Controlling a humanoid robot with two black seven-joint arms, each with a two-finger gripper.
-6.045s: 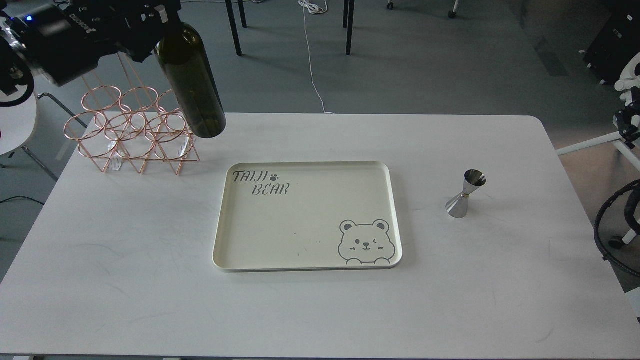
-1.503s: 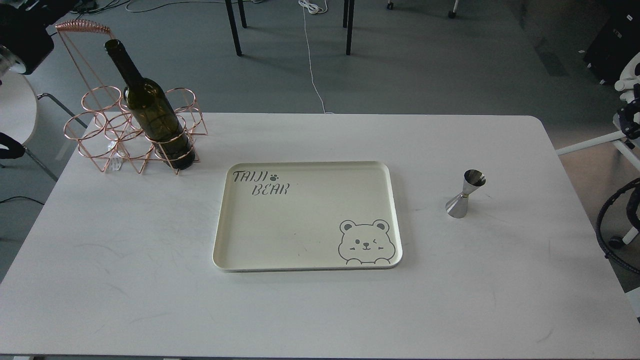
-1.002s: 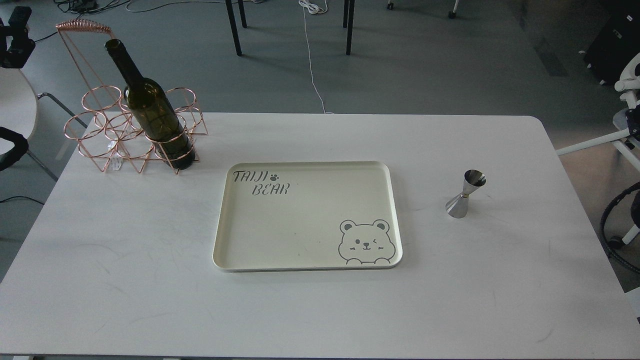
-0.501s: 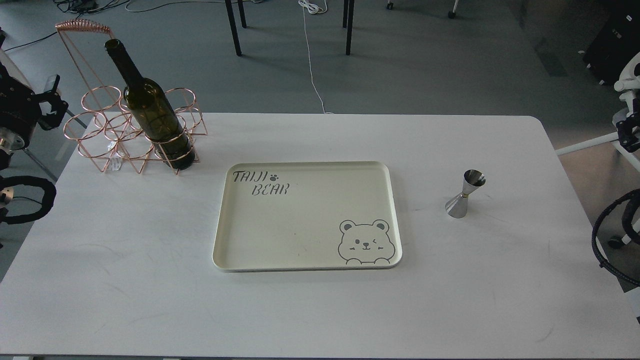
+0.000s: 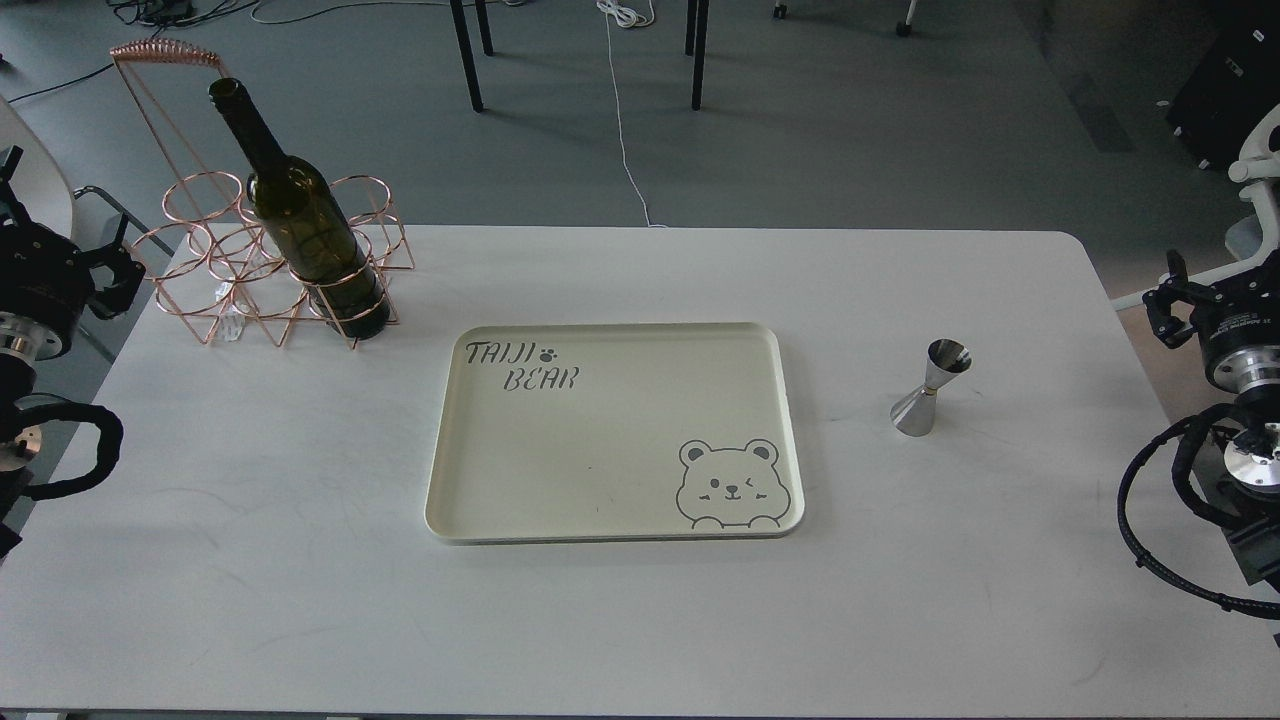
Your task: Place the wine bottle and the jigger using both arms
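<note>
Head view: the wine bottle [image 5: 305, 222] stands leaning slightly in the front right ring of the copper wire rack [image 5: 262, 255] at the white table's [image 5: 250, 560] far left corner. The jigger [image 5: 930, 388] stands upright on the table, right of the cream bear tray [image 5: 612, 431] and apart from it. The left gripper [image 5: 95, 265] at the left edge holds nothing, fingers spread; the right gripper [image 5: 1180, 297] at the right edge also holds nothing, its jaws apart
</note>
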